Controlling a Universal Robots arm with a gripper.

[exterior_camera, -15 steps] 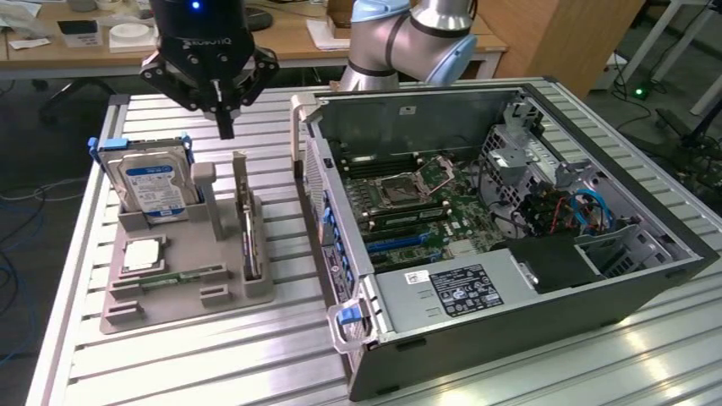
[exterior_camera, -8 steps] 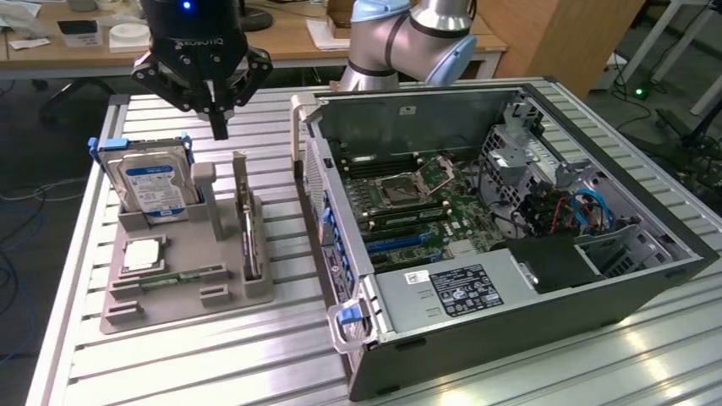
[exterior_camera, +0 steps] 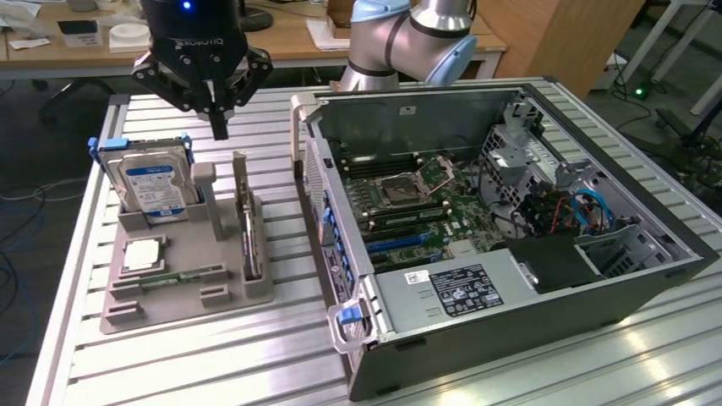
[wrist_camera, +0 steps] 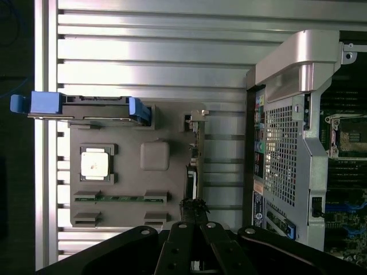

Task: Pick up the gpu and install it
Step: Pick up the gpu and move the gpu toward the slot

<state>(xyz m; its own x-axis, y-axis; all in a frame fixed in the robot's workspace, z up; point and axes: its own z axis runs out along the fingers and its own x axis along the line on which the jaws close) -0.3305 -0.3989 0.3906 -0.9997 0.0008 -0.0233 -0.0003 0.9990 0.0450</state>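
The step in hand is the pick-up, and I judge it not yet begun: the black two-finger gripper (exterior_camera: 219, 127) hangs above the slatted aluminium counter (exterior_camera: 226, 355), its jaws fully closed and nothing between them. The gpu (exterior_camera: 246, 227), a thin dark card with a pale metal bracket at one end, stands on its long edge in a slot of the grey plastic holder tray (exterior_camera: 169, 309). This tray lies near the counter's edge on the exterior view's left. The gripper is above the nearer half of the card, near but apart from it; in the wrist view the card's edge (wrist_camera: 195, 154) runs in line with the closed gripper (wrist_camera: 193, 205). In the same tray, beside the card, stands the silver hard drive with a blue label (exterior_camera: 152, 186). The open black computer case (exterior_camera: 631, 279) lies on its side toward the exterior view's right, and its green motherboard (exterior_camera: 418, 203) has no card in it. To take the card, the jaws would first have to open and come down straight over its thin upper edge, because the slot walls leave little room.
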